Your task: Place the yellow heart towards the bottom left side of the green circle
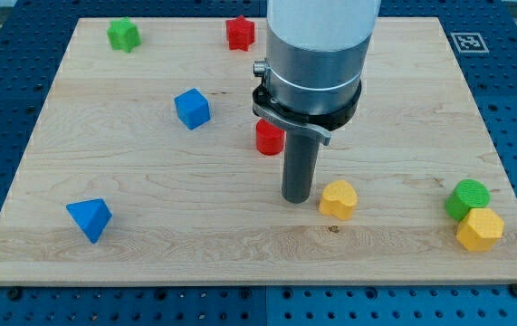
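The yellow heart lies on the wooden board at the lower middle right. The green circle stands near the board's right edge, touching a yellow hexagon just below it. My tip rests on the board right beside the heart's left side, close to touching it. The heart is well to the left of the green circle, at about the same height in the view.
A red cylinder sits just above my tip, partly behind the arm. A blue cube, a blue triangle, a green star and a red star lie elsewhere on the board.
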